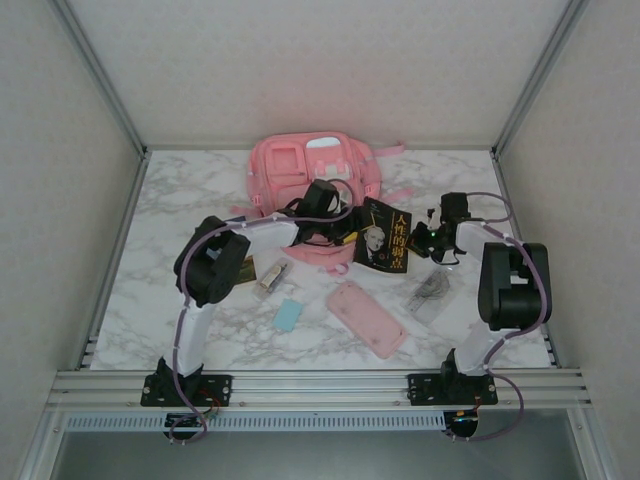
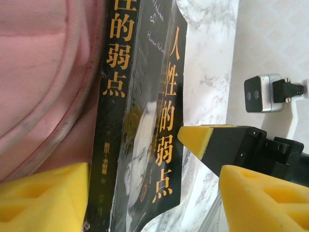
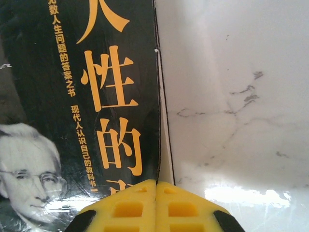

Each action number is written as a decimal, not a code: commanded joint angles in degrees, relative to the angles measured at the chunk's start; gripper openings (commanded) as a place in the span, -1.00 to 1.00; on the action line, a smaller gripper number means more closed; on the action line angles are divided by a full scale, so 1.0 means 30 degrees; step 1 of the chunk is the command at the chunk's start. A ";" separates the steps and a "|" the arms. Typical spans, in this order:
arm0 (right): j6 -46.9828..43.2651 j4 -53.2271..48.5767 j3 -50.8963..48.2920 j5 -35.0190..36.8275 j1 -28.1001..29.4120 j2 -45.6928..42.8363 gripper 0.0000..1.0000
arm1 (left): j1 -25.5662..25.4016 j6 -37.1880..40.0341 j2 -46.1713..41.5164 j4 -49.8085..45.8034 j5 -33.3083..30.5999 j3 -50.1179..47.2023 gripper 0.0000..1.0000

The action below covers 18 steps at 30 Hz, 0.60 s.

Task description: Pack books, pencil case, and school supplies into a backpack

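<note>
The black book (image 1: 385, 232) with yellow characters lies tilted against the front of the pink backpack (image 1: 310, 165). My right gripper (image 1: 420, 241) is shut on the book's (image 3: 72, 96) right edge, which runs into the seam between the pads (image 3: 156, 186). My left gripper (image 2: 154, 193) stands open at the book's (image 2: 140, 121) left edge, with a gap on the right side, and the right gripper's yellow fingertip (image 2: 195, 137) shows at the book's edge. The pink pencil case (image 1: 365, 318), a light-blue block (image 1: 289, 315), a silvery stubby item (image 1: 270, 280) and a clear strip (image 1: 428, 293) lie on the table.
A small dark, yellowish flat thing (image 1: 245, 270) peeks out beside the left arm's elbow. The marble table (image 1: 190, 200) is walled on three sides, with a metal rail (image 1: 320, 385) along the near edge. The right arm's camera (image 2: 260, 93) hangs close to my left gripper.
</note>
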 commanded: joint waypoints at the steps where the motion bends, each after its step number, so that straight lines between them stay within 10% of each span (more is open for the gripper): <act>1: 0.0144 0.0782 -0.0331 -0.0931 0.0129 0.0528 -1.00 | -0.0751 0.1420 0.1331 -0.2316 -0.0152 0.1457 0.30; 6: 0.0240 0.1332 -0.0444 -0.1460 0.0122 0.0908 -1.00 | -0.0989 0.2762 0.2348 -0.4811 -0.0289 0.3346 0.11; 12: 0.0065 0.0787 -0.0302 -0.1316 0.0120 0.0447 -1.00 | -0.0968 0.3220 0.2158 -0.5140 -0.0590 0.3489 -0.84; 14: 0.0301 0.0269 -0.0302 -0.0985 0.0104 -0.0381 -0.54 | -0.0902 0.3132 0.1590 -0.4891 -0.0808 0.3307 -1.00; 17: 0.1344 -0.0762 -0.0530 0.0037 0.0117 -0.2600 0.96 | -0.0749 0.2536 0.0252 -0.4109 -0.1183 0.2980 -1.00; 18: 0.1892 -0.0925 -0.0695 0.0067 0.0130 -0.3525 0.98 | -0.0684 0.2187 -0.0271 -0.3149 -0.1347 0.2778 -1.00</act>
